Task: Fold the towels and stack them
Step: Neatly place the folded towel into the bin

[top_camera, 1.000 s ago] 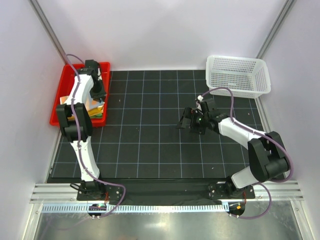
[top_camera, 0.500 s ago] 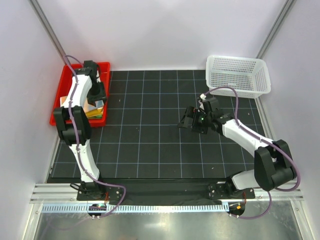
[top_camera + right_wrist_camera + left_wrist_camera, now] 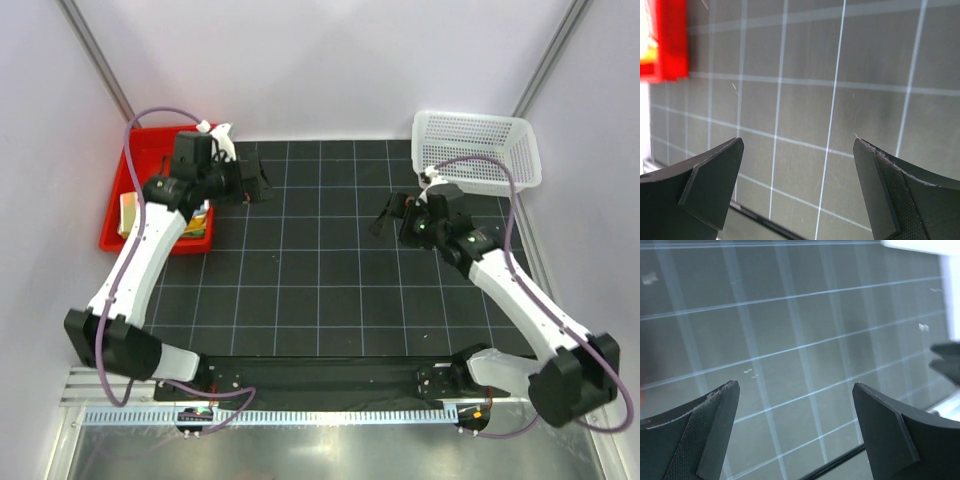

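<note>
- Two patches of cloth are all I can make out of the towels (image 3: 128, 213). One is a yellow-orange piece against the left wall of the red tray (image 3: 150, 148). The other is a sliver of green and yellow by the tray's right wall, half hidden under the left arm (image 3: 150, 240). I cannot count separate towels from the overhead camera.
- That tray sits at the far left corner of the table, on the black mat (image 3: 320, 300).
- My left gripper (image 3: 258, 186) hangs over the far left corner of the mat, just right of the tray and pointing toward the middle. On its wrist camera the left gripper (image 3: 795, 407) has its jaws wide apart. Only blurred grid lines show between the fingers (image 3: 705, 430), with no cloth in them.
- My right gripper (image 3: 384, 216) is over the right half of the mat, well apart from the left one and facing it. On its wrist camera the right gripper (image 3: 797, 162) is spread just as wide and holds nothing. The red tray (image 3: 671, 42) shows as a blur in that view's upper left corner.
- One white basket (image 3: 478, 150) stands at the far right corner of the table, beyond the right arm's wrist.
</note>
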`<state>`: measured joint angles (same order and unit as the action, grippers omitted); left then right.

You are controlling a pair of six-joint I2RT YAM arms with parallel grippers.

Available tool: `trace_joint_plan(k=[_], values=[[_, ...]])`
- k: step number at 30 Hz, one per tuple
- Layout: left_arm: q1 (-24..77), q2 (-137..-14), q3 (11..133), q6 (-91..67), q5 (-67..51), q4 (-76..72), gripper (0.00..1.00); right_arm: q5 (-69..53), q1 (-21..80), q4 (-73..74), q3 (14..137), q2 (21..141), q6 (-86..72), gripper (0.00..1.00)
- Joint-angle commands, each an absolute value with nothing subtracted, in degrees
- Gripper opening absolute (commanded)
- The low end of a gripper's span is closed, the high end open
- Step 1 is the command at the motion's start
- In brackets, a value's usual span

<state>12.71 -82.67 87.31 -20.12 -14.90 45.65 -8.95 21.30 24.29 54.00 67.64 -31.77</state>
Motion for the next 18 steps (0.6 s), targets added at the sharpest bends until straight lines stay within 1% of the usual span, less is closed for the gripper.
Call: trace_joint_plan(k=[1, 2, 5, 7, 11, 18], values=[[15.11, -77.36, 78.09, -25.04, -24.51, 30.08, 1.0, -1.77, 21.27, 23.91, 56.87, 61.01, -29.79, 1.0], [16.25, -76.39, 76.57, -25.83, -24.87, 26.4, 1.0, -0.28, 21.18, 23.73, 56.87, 58.73, -29.71, 1.0], [20.38, -74.27, 72.18, -26.9, -24.7, 22.77, 1.0, 2.46, 21.27, 23.82, 57.22, 55.3, -28.66, 1.0], [22.66, -73.65, 71.28, -26.81, -22.42, 22.59, 1.0, 3.16, 21.27, 24.43, 57.39, 54.23, -28.13, 1.0], [24.78, -73.3, 70.4, -26.89, -21.45, 22.15, 1.0, 4.39, 21.27, 25.75, 57.57, 52.91, -27.95, 1.0], [26.37, -73.48, 70.22, -26.98, -19.95, 21.8, 1.0, 5.97, 21.27, 26.72, 57.92, 51.77, -26.46, 1.0]])
